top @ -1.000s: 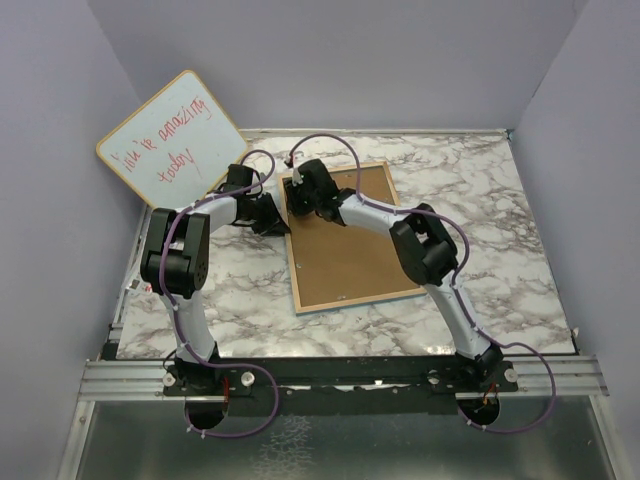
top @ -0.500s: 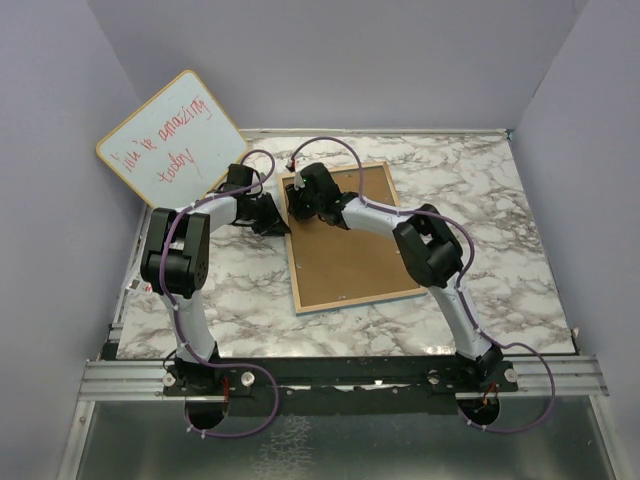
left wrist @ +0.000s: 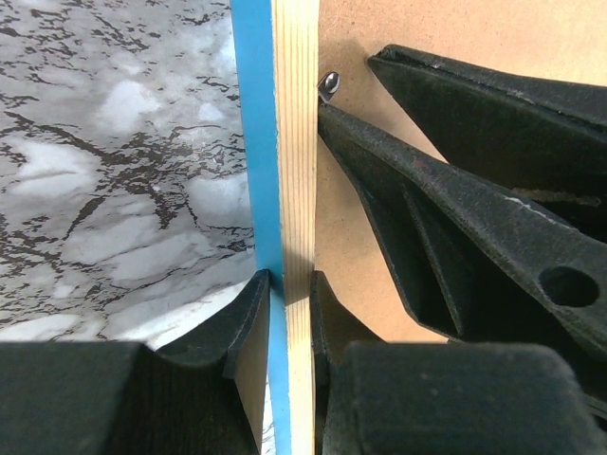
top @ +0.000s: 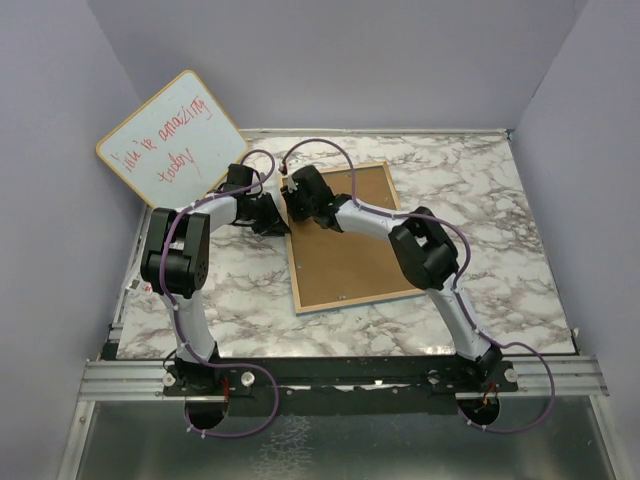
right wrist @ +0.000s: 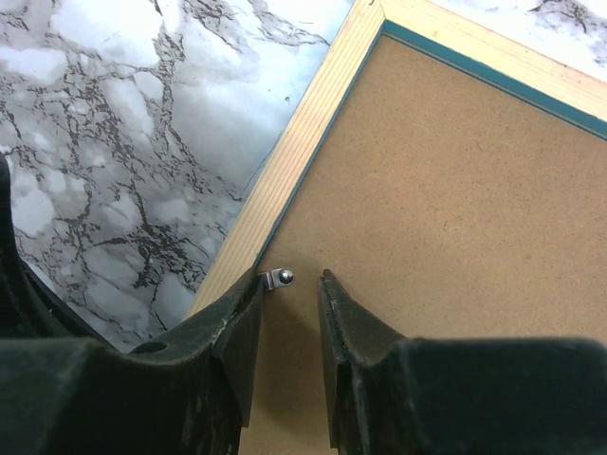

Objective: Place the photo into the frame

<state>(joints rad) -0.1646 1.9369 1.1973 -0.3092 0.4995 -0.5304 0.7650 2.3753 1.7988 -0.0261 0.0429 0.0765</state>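
The thin rectangular frame [top: 360,300], pale wood on the back and bright blue on the face, lies face down at the centre of the top view on the grey-veined white marble table [top: 480,220], slightly skewed. A plain brown fibreboard backing [top: 345,265] fills its opening. The photo is not visible in any view; whether it sits under the backing cannot be told. The left gripper [left wrist: 287,284] is clamped across the frame's left rail, one finger on the blue side and one on the wood side, near the middle of the rail as seen from above. The right gripper [right wrist: 291,284] stands over the same rail, its jaws a little apart and holding nothing, with a small silver metal retaining tab [right wrist: 277,278] just beside its left finger. A round-cornered whiteboard with red handwriting [top: 170,140] leans at the upper left, apart from the work. Judgement: the work is at the tab stage. If the photo is not yet inside, the tabs must be turned, the backing lifted, the photo laid in and the backing closed; if it is inside, only securing the tabs is left.
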